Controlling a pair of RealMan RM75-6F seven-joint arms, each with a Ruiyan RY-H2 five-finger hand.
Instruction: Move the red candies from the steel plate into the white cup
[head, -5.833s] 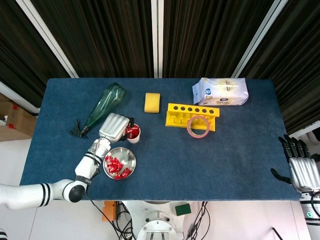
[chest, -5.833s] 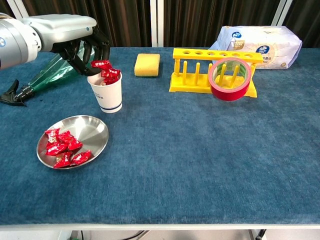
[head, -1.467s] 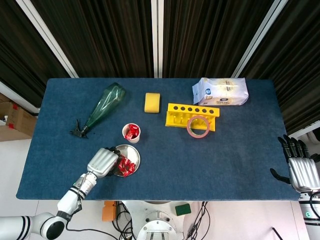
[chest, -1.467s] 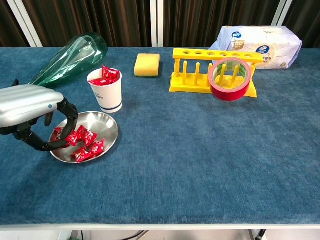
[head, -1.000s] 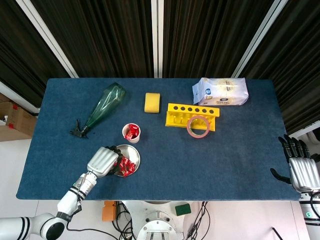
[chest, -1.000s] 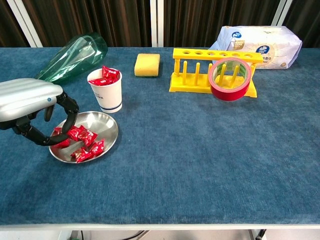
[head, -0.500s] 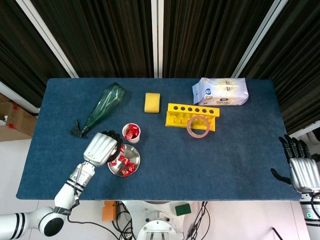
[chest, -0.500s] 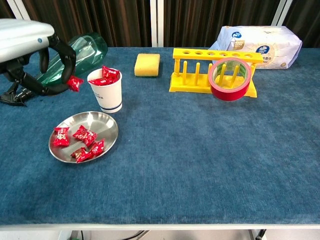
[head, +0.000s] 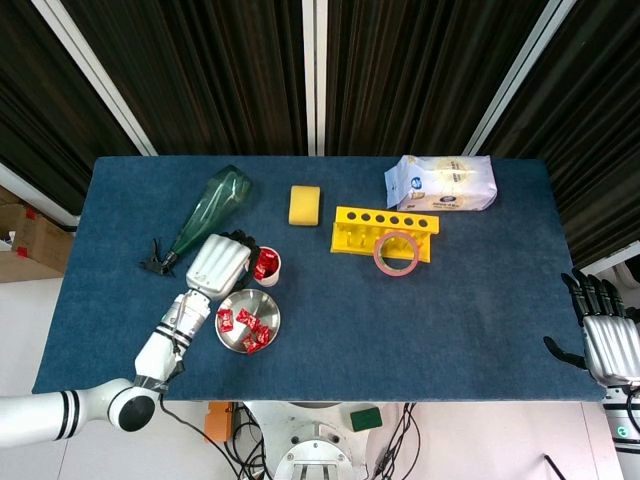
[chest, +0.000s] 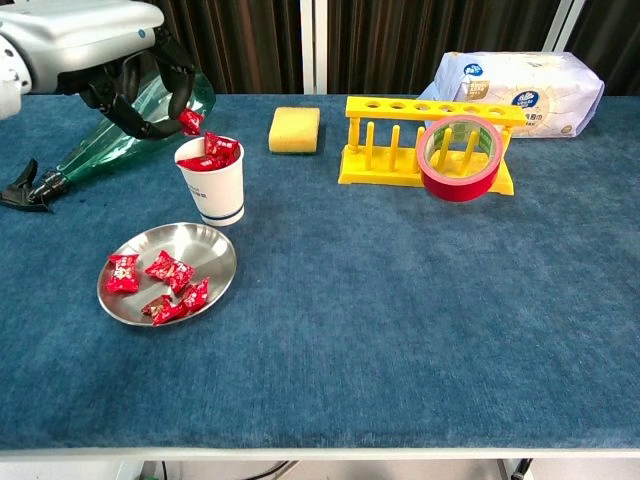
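We see a blue cloth-covered counter (chest: 400, 330) from above and from the front. Our left robot hand (chest: 120, 60) hangs just above and to the left of the white cup (chest: 211, 185), its dark fingers curled around one red candy (chest: 189, 121) that it pinches over the cup's rim. The cup stands upright and already has several red candies (chest: 215, 152) heaped at its mouth. Just in front of the cup, nearer to us, sits the steel plate (chest: 200, 255) with a few more red wrapped candies (chest: 160, 283) lying in it, mostly toward its left and front. Behind the cup a green plastic bottle (head: 207, 212) lies on its side, neck pointing to the left. Further along the back of the counter are a yellow sponge (chest: 295, 129), a yellow test-tube rack (chest: 400, 140) with a roll of red tape (chest: 459, 160) leaning against its front, and a white packet (chest: 520, 80) at the far right. Our right robot hand (head: 605, 335) shows only in the overhead view, off the counter's right edge, holding nothing, its fingers straight and slightly apart.
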